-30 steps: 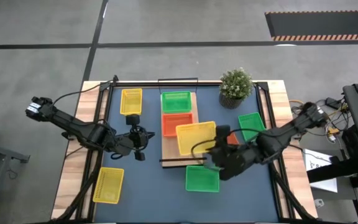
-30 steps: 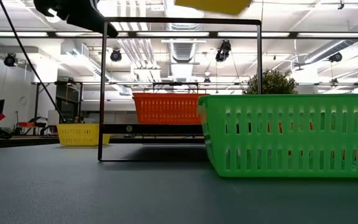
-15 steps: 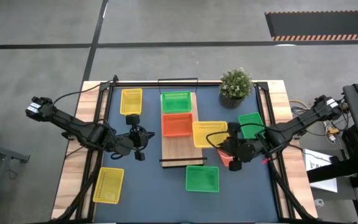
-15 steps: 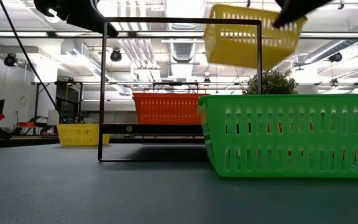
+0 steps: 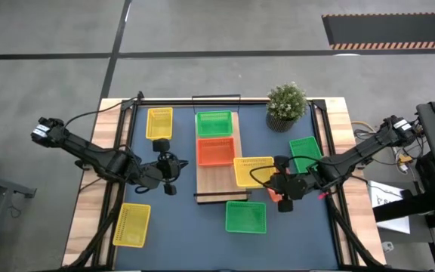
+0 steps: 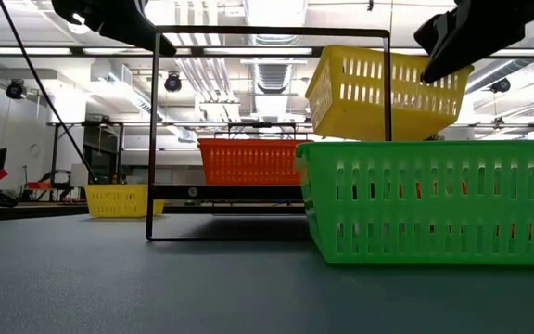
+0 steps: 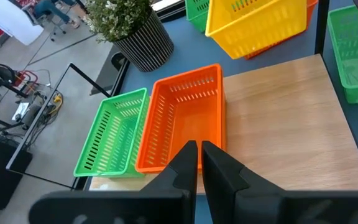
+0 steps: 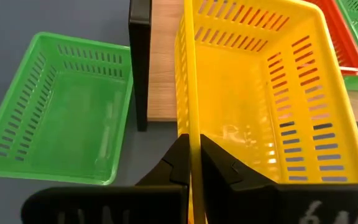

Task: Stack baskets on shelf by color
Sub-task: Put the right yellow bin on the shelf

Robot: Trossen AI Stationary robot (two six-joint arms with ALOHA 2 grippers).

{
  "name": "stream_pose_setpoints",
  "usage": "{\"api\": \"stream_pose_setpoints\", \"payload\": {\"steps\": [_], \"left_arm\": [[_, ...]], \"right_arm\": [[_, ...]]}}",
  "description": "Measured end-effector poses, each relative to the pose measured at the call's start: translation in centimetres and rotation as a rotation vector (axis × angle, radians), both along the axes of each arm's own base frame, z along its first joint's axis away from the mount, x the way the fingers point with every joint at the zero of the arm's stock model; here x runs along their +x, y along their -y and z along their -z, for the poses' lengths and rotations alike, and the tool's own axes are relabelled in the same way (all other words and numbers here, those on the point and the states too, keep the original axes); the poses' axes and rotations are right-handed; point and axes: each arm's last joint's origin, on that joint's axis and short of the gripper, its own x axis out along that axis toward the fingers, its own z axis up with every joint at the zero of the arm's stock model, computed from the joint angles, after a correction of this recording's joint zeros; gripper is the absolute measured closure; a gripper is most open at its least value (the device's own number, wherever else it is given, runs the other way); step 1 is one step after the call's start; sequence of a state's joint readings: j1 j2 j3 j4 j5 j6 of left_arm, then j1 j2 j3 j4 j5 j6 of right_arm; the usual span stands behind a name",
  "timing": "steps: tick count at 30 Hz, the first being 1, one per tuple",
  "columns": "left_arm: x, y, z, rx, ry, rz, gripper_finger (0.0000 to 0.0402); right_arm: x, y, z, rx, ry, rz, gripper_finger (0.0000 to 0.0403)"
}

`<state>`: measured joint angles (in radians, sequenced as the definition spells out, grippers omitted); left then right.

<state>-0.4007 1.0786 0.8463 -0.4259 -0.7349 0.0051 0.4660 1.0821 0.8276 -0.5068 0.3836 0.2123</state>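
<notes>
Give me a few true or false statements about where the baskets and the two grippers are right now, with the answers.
1. The right gripper is shut on the rim of a yellow basket. True.
2. The held yellow basket rests flat on the table. False: in the low view it hangs tilted in the air.
3. An orange basket and a green basket sit side by side on the shelf. True.
4. The left gripper holds a green basket. False: it is shut and empty, beside the shelf.
5. The potted plant stands on the shelf. False: it stands on the table, off the shelf.
</notes>
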Motion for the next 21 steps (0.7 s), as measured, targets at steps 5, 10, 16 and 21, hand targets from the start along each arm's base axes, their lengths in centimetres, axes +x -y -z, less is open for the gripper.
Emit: {"api": "stream_pose_setpoints", "payload": {"steps": [5, 10, 16, 21], "left_arm": [[0.00, 0.00, 0.00, -0.001, 0.000, 0.000, 0.0395], [0.00, 0.00, 0.02, -0.001, 0.000, -0.001, 0.0395], [0.00, 0.00, 0.06, -0.001, -0.001, -0.001, 0.0395], [0.01, 0.00, 0.06, 0.000, -0.001, -0.001, 0.0395]], "right_arm": [[0.07, -0.04, 0.12, 0.006, 0.013, -0.001, 0.0394], [-0.08, 0.03, 0.67, 0.009, 0.000, 0.006, 0.0394], [-0.14, 0.06, 0.85, 0.007, -0.005, 0.008, 0.0394], [-0.22, 0.10, 0.94, -0.003, -0.017, 0.003, 0.0394]]}}
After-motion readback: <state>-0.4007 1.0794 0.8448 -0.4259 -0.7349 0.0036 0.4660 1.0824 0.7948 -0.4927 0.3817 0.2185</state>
